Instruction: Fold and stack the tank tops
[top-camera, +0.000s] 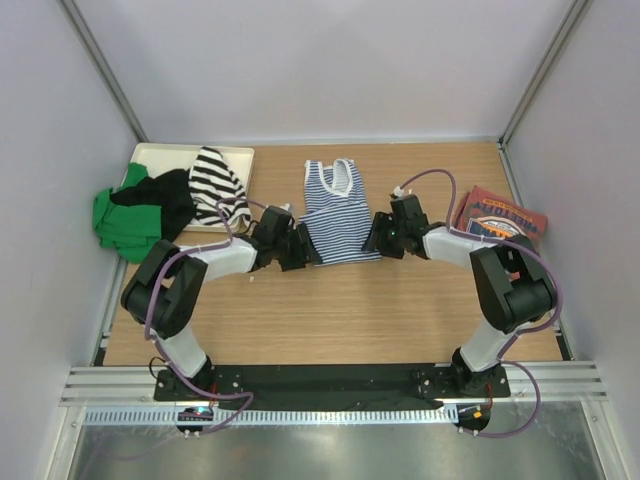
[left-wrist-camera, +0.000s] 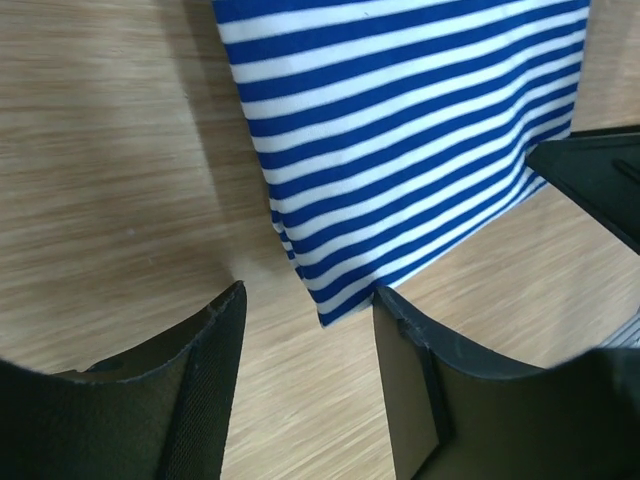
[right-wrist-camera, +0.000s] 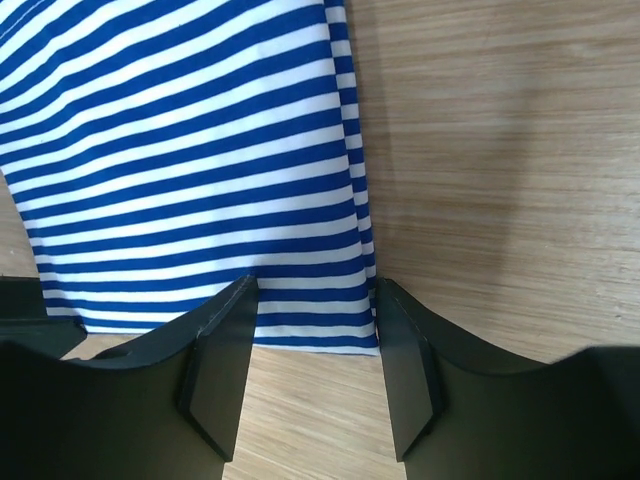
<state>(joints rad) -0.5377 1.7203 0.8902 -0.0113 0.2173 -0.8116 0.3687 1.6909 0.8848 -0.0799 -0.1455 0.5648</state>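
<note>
wooden tabletop (top-camera: 330, 320) carries everything, both arms reach in from the near edge toward the middle

navy-and-white tank top (top-camera: 335, 215) is the biggest item in play: lies flat mid-tabletop, straps at the far end, folded edge toward the arms, looks folded narrower than full width

far left: white tray (top-camera: 160, 152) with a loose pile on and around it. green cloth (top-camera: 120, 225) hangs off the tray's near-left side onto the tabletop, black cloth (top-camera: 160, 195) sits on top of it, black-and-white top (top-camera: 215, 180) is bunched on the tray's right half

far right: red tank top (top-camera: 500, 222) lies folded into a compact rectangle near the right edge, printed logo up, well apart from the striped one

left gripper (left-wrist-camera: 305, 300) is low at the near-left corner of the navy-and-white tank top. fingers partly spread, the cloth corner sits in the gap just ahead of the tips, nothing clamped

right gripper (right-wrist-camera: 315, 290) is at the near-right corner, also partly spread. the folded edge runs across between its fingertips, not pinched, nothing held

can't tell from either wrist view whether the fingertips touch the tabletop
</note>
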